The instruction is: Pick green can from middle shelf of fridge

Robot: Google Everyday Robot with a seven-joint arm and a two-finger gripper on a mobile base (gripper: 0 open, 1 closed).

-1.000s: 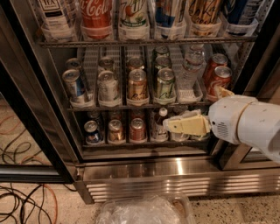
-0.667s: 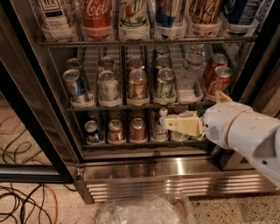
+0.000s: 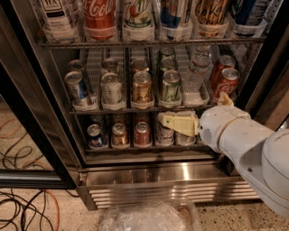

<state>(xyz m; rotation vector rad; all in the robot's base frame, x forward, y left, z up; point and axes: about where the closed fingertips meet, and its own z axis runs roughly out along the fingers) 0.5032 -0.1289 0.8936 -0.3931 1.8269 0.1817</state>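
Note:
The green can (image 3: 171,86) stands upright at the front of its lane on the middle shelf (image 3: 135,109), with more cans behind it. My gripper (image 3: 168,121) is cream-coloured and points left from the white arm (image 3: 244,140). It sits just below the middle shelf's front edge, under and slightly right of the green can, in front of the bottom-shelf cans. It holds nothing that I can see. The fridge (image 3: 167,189) stands open, with its steel base grille below.
On the middle shelf a gold-tan can (image 3: 142,88) stands left of the green can, then a silver can (image 3: 111,88) and a blue can (image 3: 76,88). A clear bottle (image 3: 195,74) and red Coca-Cola cans (image 3: 227,82) stand to the right. Large cans (image 3: 135,13) stand above. Cables (image 3: 22,207) lie on the floor.
My gripper has moved a little left and up toward the middle shelf's front edge. The cans have not moved.

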